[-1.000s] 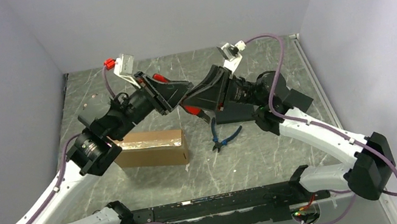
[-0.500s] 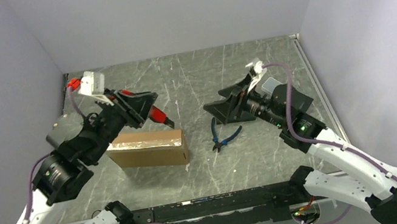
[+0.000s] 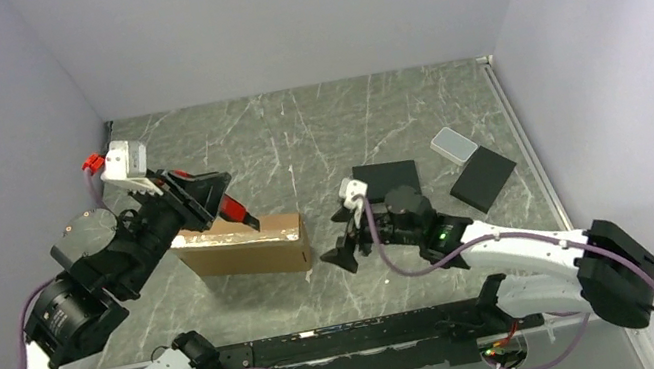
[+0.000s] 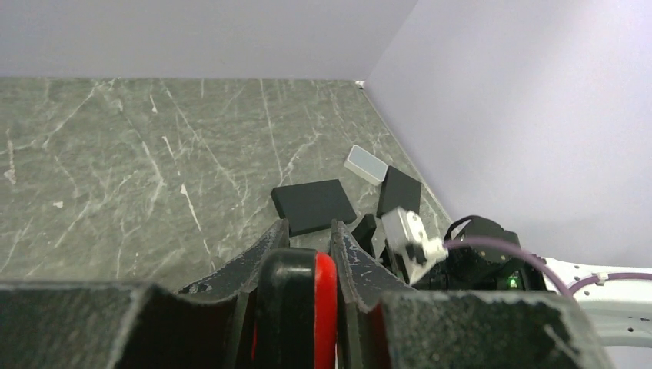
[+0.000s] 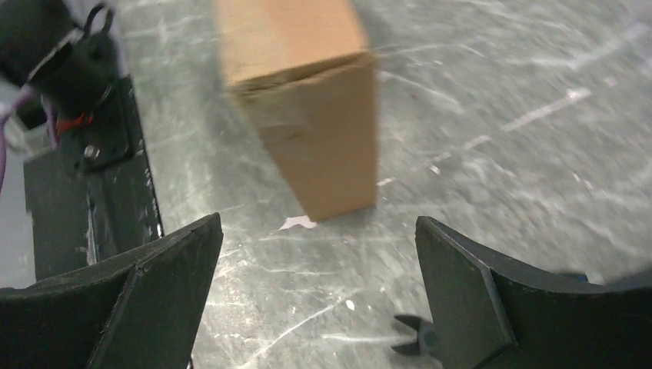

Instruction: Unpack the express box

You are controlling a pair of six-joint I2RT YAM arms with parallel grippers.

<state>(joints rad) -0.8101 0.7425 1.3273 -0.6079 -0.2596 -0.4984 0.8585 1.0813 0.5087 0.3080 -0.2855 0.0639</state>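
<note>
The express box (image 3: 247, 244) is laid closed on the grey counter (image 3: 342, 121), left of centre. A red-and-black object (image 4: 324, 304) is clamped in the left tool (image 3: 222, 201), which is held well above the box. The right tool (image 3: 340, 251) is spread wide and empty, low beside the box's right end.
</note>
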